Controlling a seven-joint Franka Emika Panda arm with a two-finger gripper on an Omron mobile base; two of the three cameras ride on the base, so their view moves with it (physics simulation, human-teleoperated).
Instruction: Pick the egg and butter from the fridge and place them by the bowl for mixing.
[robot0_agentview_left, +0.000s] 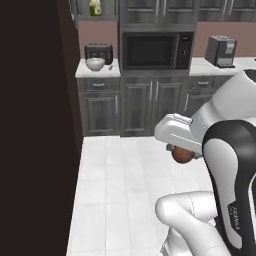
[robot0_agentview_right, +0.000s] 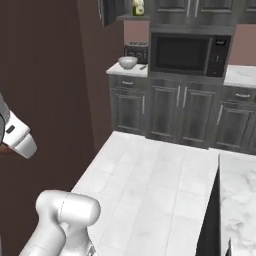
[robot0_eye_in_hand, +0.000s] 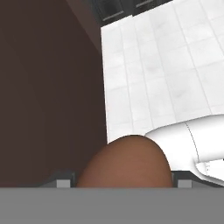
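One smooth, rounded reddish-brown egg (robot0_eye_in_hand: 127, 162) is gripped between the two dark fingertips of the gripper (robot0_eye_in_hand: 123, 183), carried above the white tiled floor (robot0_agentview_left: 125, 180). One round, pale bowl (robot0_agentview_left: 95, 63) is seen on the far left counter (robot0_agentview_left: 85, 73), beside one dark toaster (robot0_agentview_left: 98, 50). One black microwave (robot0_agentview_left: 156, 50) is set among grey panelled cabinets (robot0_agentview_left: 135, 105).

There are one smooth reddish-brown egg (robot0_eye_in_hand: 127, 162), one round pale grey-white bowl (robot0_agentview_left: 95, 63), one dark toaster (robot0_agentview_left: 98, 50), one black built-in microwave (robot0_agentview_left: 157, 50), one grey coffee machine (robot0_agentview_left: 220, 50), and one pale green bottle (robot0_agentview_left: 95, 7).
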